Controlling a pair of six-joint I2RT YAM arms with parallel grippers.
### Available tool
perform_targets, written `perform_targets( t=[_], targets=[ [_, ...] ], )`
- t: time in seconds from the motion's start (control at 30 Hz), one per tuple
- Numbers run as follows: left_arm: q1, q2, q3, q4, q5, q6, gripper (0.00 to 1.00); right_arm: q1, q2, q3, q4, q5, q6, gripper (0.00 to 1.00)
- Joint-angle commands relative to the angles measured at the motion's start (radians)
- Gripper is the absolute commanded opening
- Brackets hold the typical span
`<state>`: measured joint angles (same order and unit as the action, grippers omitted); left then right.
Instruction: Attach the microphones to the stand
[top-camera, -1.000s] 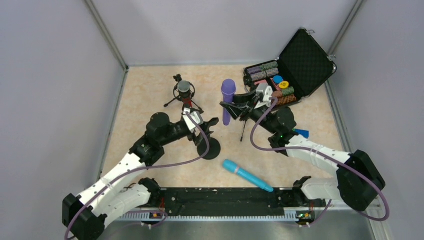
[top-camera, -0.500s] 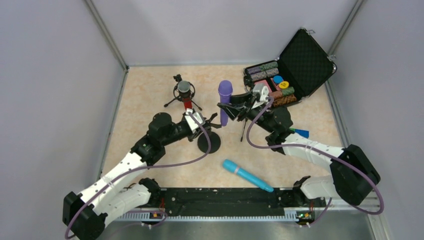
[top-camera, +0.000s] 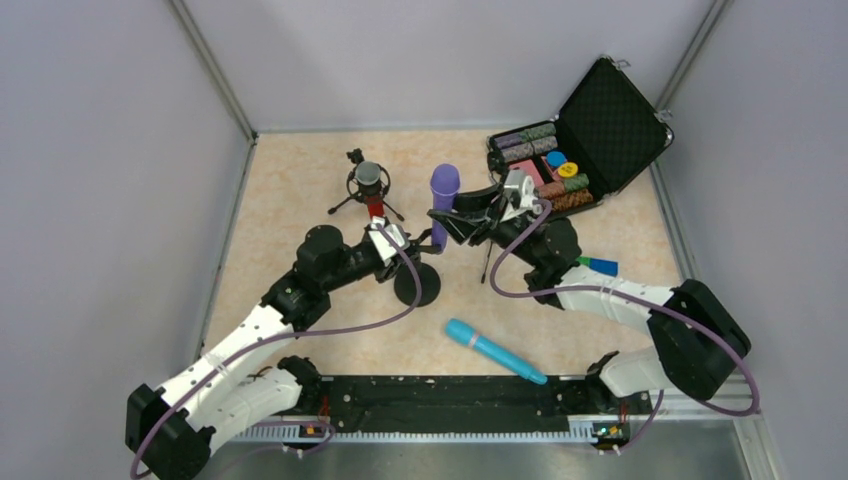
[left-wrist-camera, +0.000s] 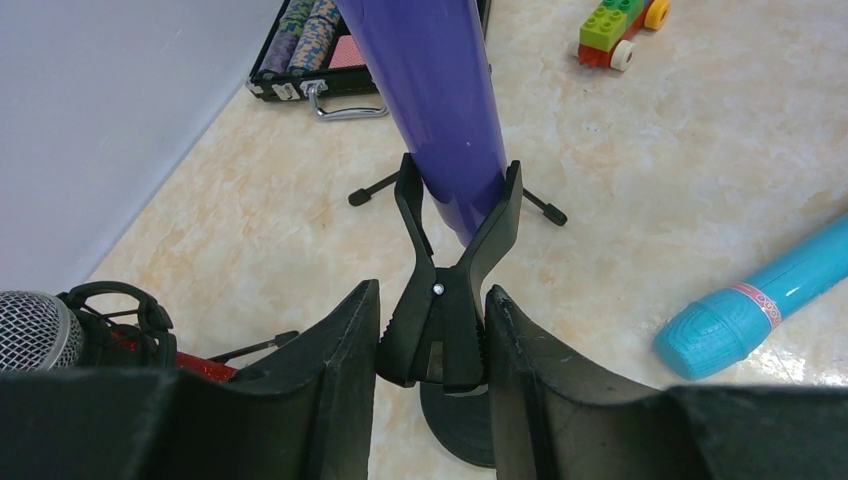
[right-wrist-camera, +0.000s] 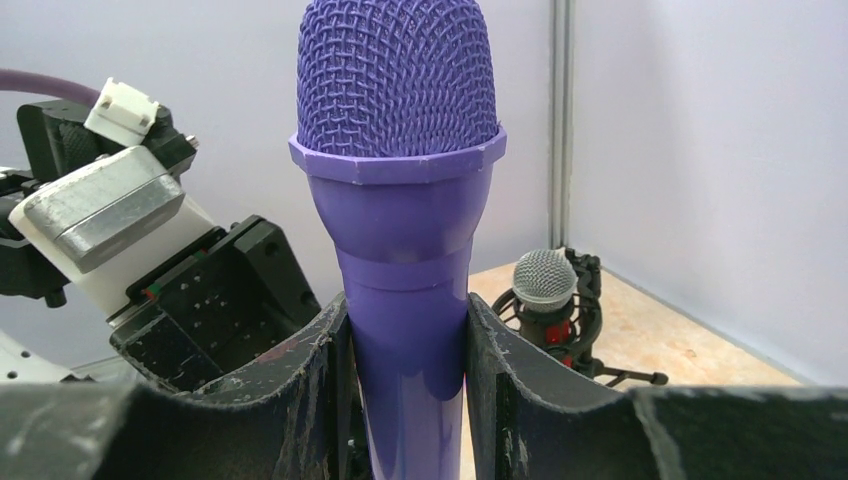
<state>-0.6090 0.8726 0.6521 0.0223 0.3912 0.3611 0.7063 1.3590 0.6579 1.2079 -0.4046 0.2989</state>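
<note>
L arm (top-camera: 250, 335): stretched fwd; L gripper (left-wrist-camera: 430, 297) pinching clip (left-wrist-camera: 441, 335). R arm (top-camera: 610, 295): bent inward; R gripper (right-wrist-camera: 405, 305) clamped on purple mic (right-wrist-camera: 395, 100).

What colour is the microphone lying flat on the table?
The microphone is turquoise blue; the left wrist view shows it best.

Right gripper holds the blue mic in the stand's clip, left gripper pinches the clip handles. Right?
No: the right gripper holds the purple microphone, as the right wrist view shows. The blue microphone lies loose on the table. The rest stands: the held one sits in the clip, and the left gripper pinches the clip handles.
</note>
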Motion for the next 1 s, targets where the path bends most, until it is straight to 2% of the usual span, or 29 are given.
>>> perform_targets(
  t=[0.0, 0.43, 0.47, 0.53, 0.6, 0.67, 0.77, 0.97],
  targets=[
    [0.003, -0.013, -0.004, 0.051, 0.006, -0.004, 0.0, 0.037, 0.014, 0.024, 0.093, 0.013, -0.019, 0.0],
    [0.003, -0.005, 0.0, 0.052, -0.003, -0.006, 0.0, 0.074, 0.048, 0.004, 0.135, 0.059, -0.035, 0.0],
    [0.002, -0.004, 0.002, 0.047, -0.005, -0.004, 0.04, 0.073, 0.048, 0.003, 0.135, 0.061, -0.037, 0.0],
    [0.003, -0.004, 0.002, 0.036, -0.006, 0.004, 0.29, 0.073, 0.047, 0.004, 0.129, 0.062, -0.037, 0.0],
    [0.003, -0.003, 0.001, 0.024, -0.011, 0.008, 0.61, 0.073, 0.048, 0.005, 0.127, 0.061, -0.036, 0.0],
    [0.002, -0.005, -0.002, 0.015, -0.017, 0.01, 0.76, 0.073, 0.049, 0.005, 0.125, 0.062, -0.037, 0.0],
    [0.003, -0.011, -0.008, -0.001, -0.018, 0.027, 0.83, 0.074, 0.049, 0.005, 0.124, 0.062, -0.037, 0.0],
    [0.003, -0.028, -0.037, 0.008, -0.048, 0.025, 0.85, 0.073, 0.052, 0.008, 0.124, 0.058, -0.036, 0.0]
  ],
)
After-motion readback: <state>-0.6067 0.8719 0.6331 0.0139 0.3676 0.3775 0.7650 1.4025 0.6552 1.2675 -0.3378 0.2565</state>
